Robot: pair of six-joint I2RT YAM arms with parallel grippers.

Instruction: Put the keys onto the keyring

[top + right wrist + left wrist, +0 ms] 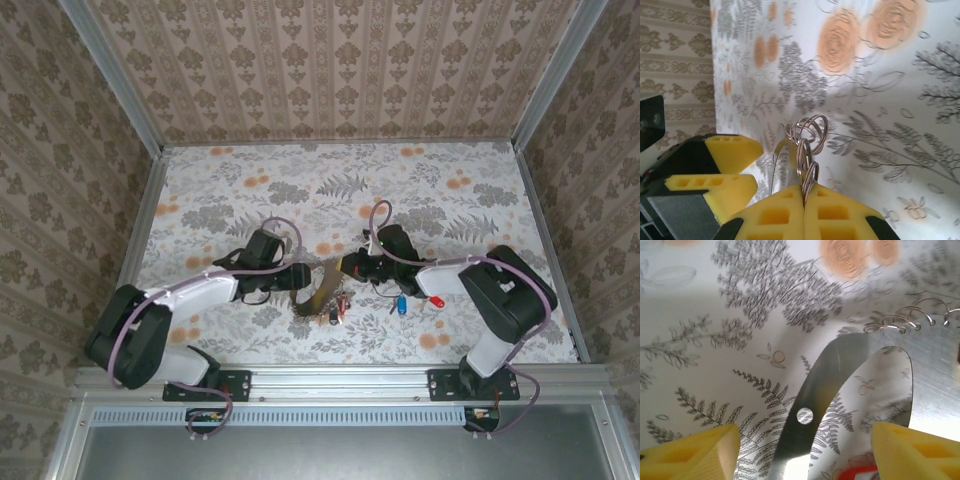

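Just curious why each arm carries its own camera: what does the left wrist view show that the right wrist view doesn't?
The left wrist view adds the broad shiny face of the keyring, with a small round hole in it, seen between the wide-open fingers of the left gripper. The right wrist view adds the right gripper shut on a chain of thin wire rings, plus the patterned wall. Both share those wire rings and the floral table.
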